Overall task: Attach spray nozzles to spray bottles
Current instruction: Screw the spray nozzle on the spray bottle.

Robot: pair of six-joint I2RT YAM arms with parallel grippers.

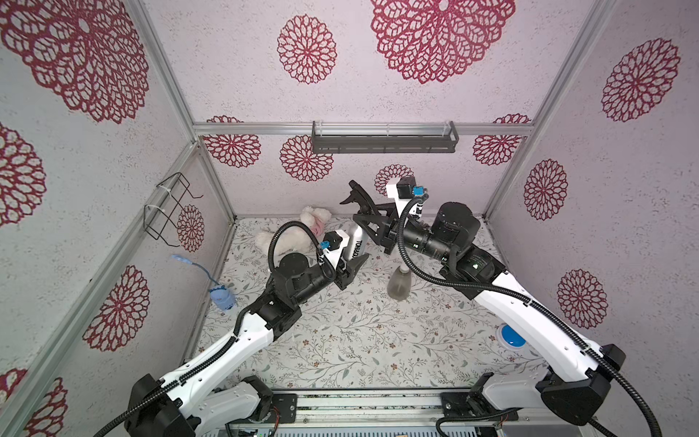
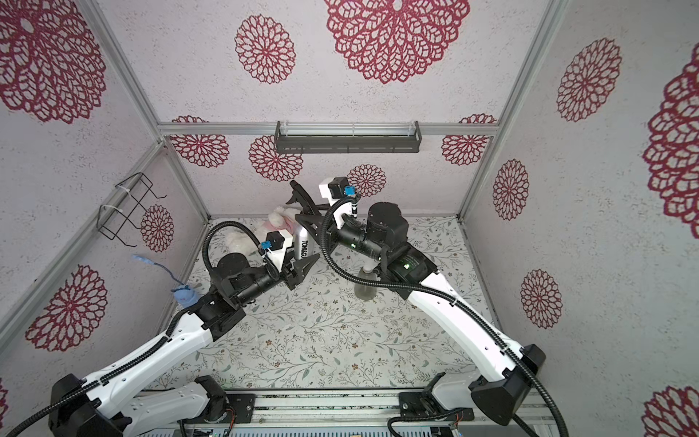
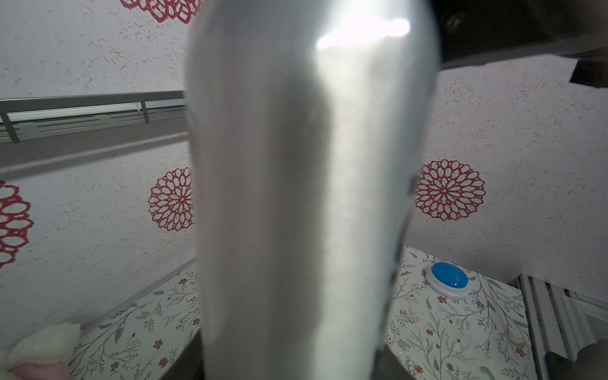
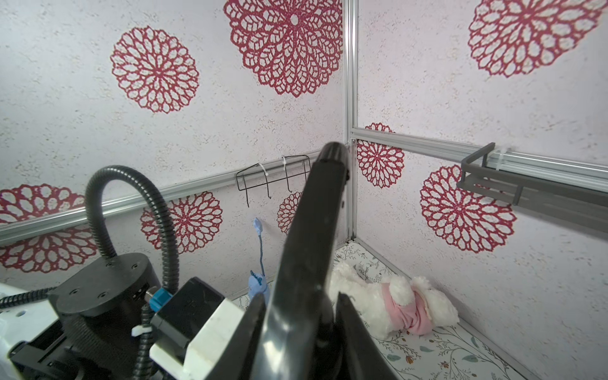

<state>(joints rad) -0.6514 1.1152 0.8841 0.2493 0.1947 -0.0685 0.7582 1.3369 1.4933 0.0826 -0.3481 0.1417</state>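
Brushed aluminium makes the silver bottle (image 1: 357,242) stiff, light and slippery, so the left gripper (image 1: 351,270), clamped across its lower body and holding it upright above the table (image 1: 340,340), has the sound hold. The right gripper (image 1: 368,223) pinches the black nozzle (image 1: 359,196) just over the neck, apparently at its collar. Beside them the grey-brown bottle (image 1: 399,285) stands uncapped.

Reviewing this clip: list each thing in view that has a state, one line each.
Silver bottle: upright, held by the left claw, no nozzle on.
Black nozzle: held by the right claw, above the silver bottle.
Grey-brown bottle: standing on the table, free, neck bare.
Plush toy: lying at the back.
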